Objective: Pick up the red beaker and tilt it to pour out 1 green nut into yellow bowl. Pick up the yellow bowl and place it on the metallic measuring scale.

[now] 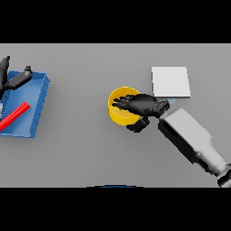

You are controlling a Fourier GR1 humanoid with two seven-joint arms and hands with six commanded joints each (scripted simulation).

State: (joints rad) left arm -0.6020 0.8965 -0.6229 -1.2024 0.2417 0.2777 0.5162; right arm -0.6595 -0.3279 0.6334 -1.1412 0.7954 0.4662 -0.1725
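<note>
Right arm's forearm is the closest thing to the camera, coming in from the lower right, so I'll start at its hand and work out. Right hand [143,104] is stretched over the yellow bowl [118,113], fingers laid fairly straight across the near-right part of the rim, with the thumb dropping down outside the bowl wall. Looks like it's setting up a pinch on the rim, but I honestly can't tell if the thumb and fingers have actually clamped yet, since the hand covers the contact spot. The bowl sits on the grey bench [90,153], not lifted as far as I can see. Can't see a green nut inside either; the hand hides a chunk of the interior.

Just beyond and right of the bowl is the metallic measuring scale [170,81], a pale square plate, near the bowl but not touching it.

Way over on the far left there's a blue tray [38,108] with a red stick-like thing [14,115] lying in it, which I'd guess is the red beaker on its side. Left hand [14,80] hangs over the tray's far corner, fingers loose, holding nothing.

So my read: we're on the second half, grabbing the bowl. Next move needs a firm close on the rim, a level lift, then a short carry back and right to set it square on the scale.
</note>
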